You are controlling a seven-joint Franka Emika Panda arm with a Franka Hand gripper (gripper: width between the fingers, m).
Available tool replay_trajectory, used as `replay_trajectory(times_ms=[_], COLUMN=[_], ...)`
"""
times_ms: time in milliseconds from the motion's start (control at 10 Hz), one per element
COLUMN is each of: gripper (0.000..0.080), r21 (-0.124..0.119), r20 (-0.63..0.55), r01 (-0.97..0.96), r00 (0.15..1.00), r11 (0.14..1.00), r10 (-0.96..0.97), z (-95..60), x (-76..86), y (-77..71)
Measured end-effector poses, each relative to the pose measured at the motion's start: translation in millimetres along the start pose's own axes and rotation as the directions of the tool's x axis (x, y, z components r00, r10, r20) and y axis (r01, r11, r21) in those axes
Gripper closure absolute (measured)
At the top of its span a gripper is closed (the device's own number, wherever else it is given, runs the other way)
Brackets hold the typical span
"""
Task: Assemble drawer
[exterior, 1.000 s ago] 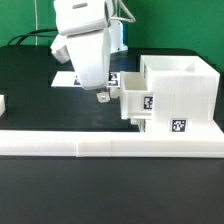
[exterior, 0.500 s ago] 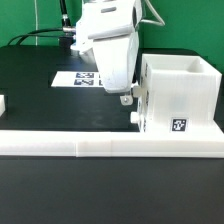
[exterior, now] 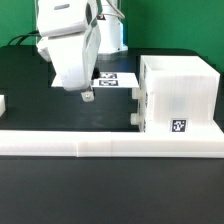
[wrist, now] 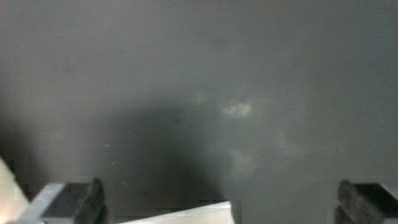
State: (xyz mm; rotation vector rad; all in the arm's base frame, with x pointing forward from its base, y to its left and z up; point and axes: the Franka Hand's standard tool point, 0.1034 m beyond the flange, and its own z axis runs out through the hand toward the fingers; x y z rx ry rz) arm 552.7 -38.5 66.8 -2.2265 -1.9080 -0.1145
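Since the earlier frames, my gripper (exterior: 87, 97) had swung away from the housing (exterior: 178, 95) toward the exterior view's left, and the tray (exterior: 139, 107) that had stuck out before now sat pushed in, with only its front and knob (exterior: 137, 117) showing at the housing's left face.

From the exterior view, the housing stood against the border bar (exterior: 110, 144), near the exterior view's right. My gripper hung above the bare black table (exterior: 30, 85), well apart from the drawer, just in front of the marker board (exterior: 108, 79). Nothing was in it that I could see.

From the wrist view, both fingers (wrist: 68, 202) stood wide apart at the frame's edges with mostly dark table between them, so the hand was fully open and empty. A white corner (wrist: 192, 214) showed low between them; I could not tell what it was.

I judged 2 trays seated and the next step to be fetching another part. To do that well I would keep the fingers wide, centre them over the part before descending, and steer clear of the knobs so the seated trays were not dragged back out.
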Motion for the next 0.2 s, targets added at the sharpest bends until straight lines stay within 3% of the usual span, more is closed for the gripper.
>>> replay_trajectory(times_ms=[100,200], gripper=[0.0151,0.0151], r21=[-0.049,-0.031], r20=[0.008,0.007], r01=[-0.013,-0.014], r00=[1.000,1.000], r11=[0.999,0.999], r10=[0.013,0.014], z=[0.3,2.7], x=[2.1,1.0], y=[-4.3,-7.8])
